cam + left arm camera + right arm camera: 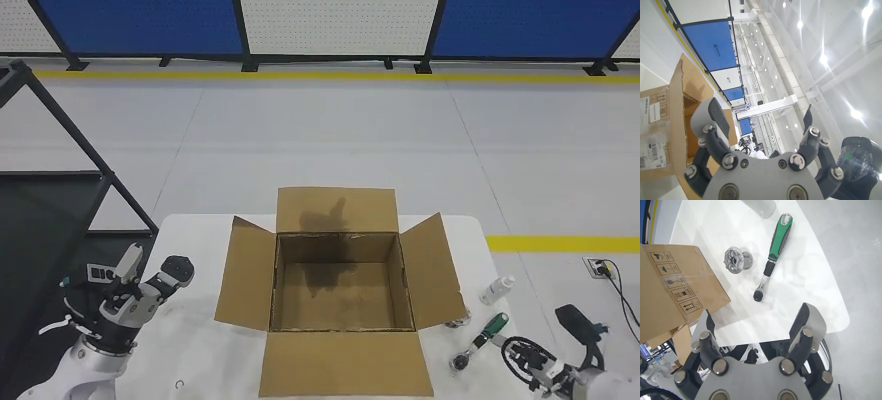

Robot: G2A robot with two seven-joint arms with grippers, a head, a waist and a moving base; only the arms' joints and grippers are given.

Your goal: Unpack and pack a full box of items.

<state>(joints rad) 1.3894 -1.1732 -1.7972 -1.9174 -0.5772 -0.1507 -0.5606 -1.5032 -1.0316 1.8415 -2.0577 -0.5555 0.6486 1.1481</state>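
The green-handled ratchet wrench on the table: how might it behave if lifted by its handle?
The ratchet wrench looks rigid, with a metal shank. Its rubbery-looking handle should resist slipping. The metal head may make it dip at that end.

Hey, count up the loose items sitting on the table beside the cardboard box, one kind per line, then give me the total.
Ratchet wrench: 1
Metal hub part: 1
White bottle: 1
Total: 3

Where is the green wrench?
In the top view, the green-handled ratchet wrench lies on the white table to the robot's right of the open cardboard box, beside a metal hub, near the white bottle.
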